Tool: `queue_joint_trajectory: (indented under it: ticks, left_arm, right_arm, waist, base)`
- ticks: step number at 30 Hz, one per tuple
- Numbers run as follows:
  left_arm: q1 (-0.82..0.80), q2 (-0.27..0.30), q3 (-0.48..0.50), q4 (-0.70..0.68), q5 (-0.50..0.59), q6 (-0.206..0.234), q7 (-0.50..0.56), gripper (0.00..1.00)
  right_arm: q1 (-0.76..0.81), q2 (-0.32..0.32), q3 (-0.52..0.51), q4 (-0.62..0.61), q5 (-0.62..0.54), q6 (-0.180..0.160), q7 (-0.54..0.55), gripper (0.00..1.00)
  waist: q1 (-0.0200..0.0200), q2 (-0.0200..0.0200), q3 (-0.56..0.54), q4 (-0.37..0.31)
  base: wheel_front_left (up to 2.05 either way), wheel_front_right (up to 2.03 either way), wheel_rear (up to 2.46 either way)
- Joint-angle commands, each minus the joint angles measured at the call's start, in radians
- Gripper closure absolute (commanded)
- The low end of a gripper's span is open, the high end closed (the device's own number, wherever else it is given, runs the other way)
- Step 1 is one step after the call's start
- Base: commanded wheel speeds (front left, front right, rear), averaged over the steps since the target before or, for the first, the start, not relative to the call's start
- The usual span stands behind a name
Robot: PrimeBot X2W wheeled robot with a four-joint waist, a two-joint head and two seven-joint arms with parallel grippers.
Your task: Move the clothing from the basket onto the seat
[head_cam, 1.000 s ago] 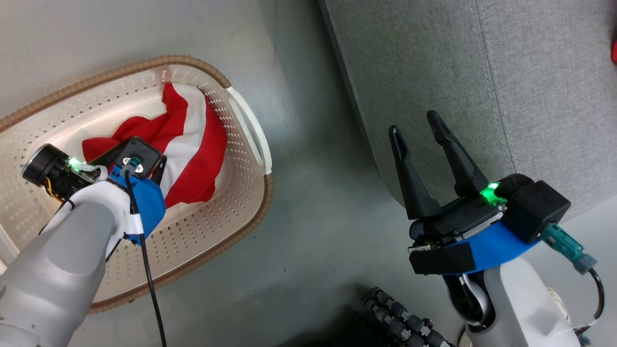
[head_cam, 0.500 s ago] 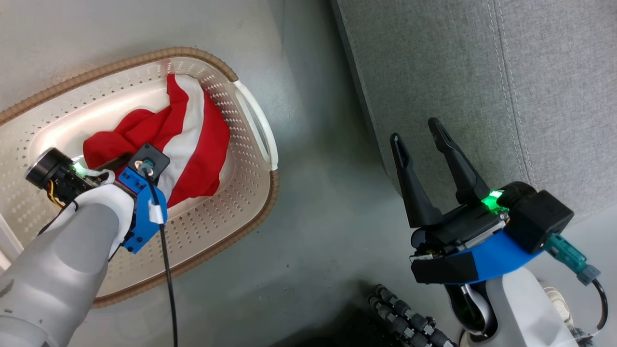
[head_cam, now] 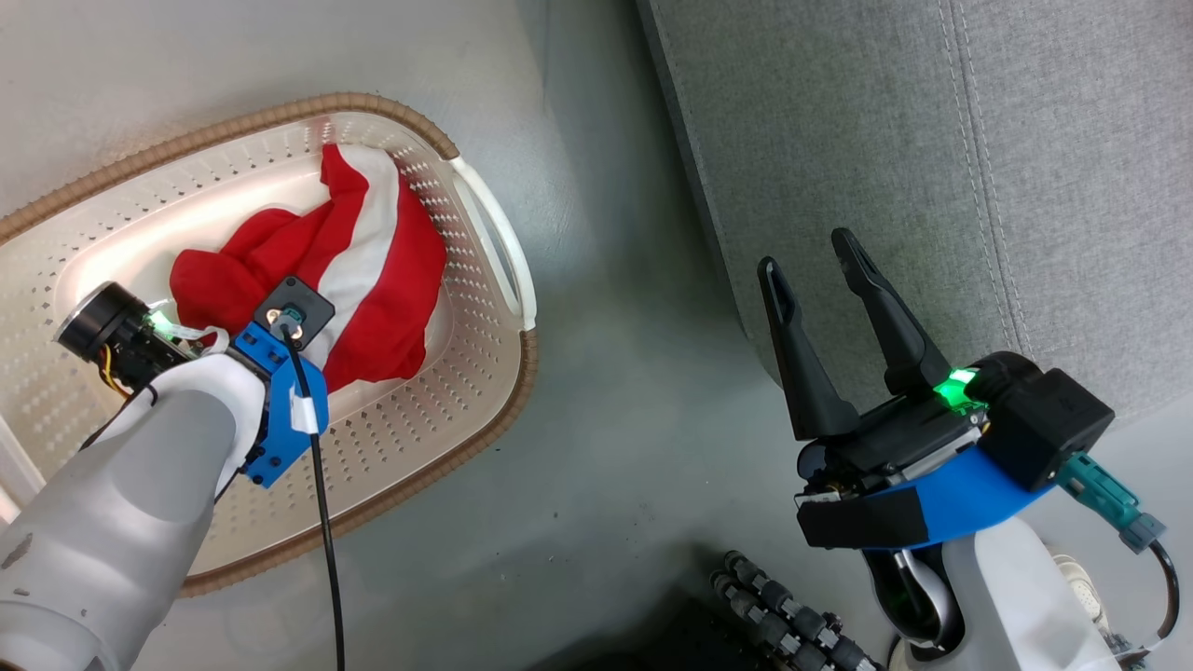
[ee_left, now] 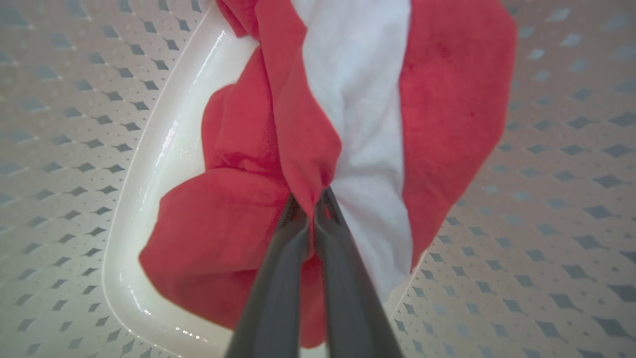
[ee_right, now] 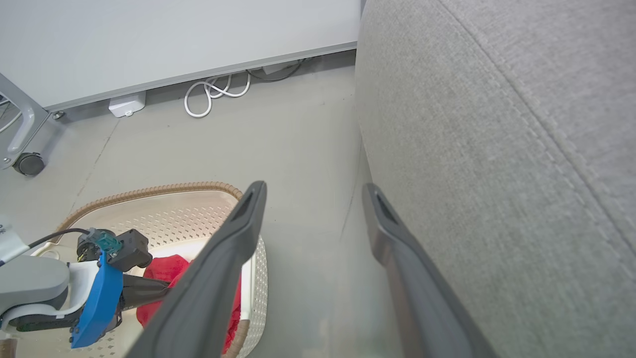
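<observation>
Item: shorts point(head_cam: 373, 270), red with a broad white stripe, lying crumpled in the basket point(head_cam: 466, 373) toward its end nearest the seat point(head_cam: 932, 140). By the look they are soft, light and limp, likely drooping on lifting, so a bunched fold near the middle is serving best as the hold. Left gripper point(ee_left: 312, 196) is reaching down inside the basket, jaws pinching such a fold at the red-white boundary. Right gripper point(head_cam: 803, 250) is hovering over the floor beside the seat's edge, jaws spread, holding nothing.
</observation>
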Motion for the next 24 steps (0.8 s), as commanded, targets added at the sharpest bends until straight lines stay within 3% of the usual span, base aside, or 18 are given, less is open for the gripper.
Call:
queue_joint_trajectory:
  ticks: [1,14,24]
  left_arm:
    - [-0.016,0.002,-0.005,0.009,-0.009,-0.002,-0.008,1.0]
    - [0.003,-0.025,0.019,0.053,-0.069,0.017,-0.087,1.0]
    - [0.103,-0.145,0.032,0.067,-0.114,0.013,-0.205,1.0]
  right_arm:
    - [0.0,0.002,-0.002,0.0,0.002,0.0,0.004,0.0]
    - [-0.071,0.002,0.036,0.034,0.019,0.0,-0.01,0.0]
    - [-0.066,0.001,0.005,0.101,-0.036,0.0,0.016,0.0]
  waist:
    - [0.0,0.0,-0.001,0.0]
    - [0.0,0.0,-0.038,-0.011]
    - [0.0,0.0,-0.274,0.098]
  base:
    - [0.0,0.0,0.0]
    - [0.0,0.0,0.0]
    - [0.0,0.0,0.0]
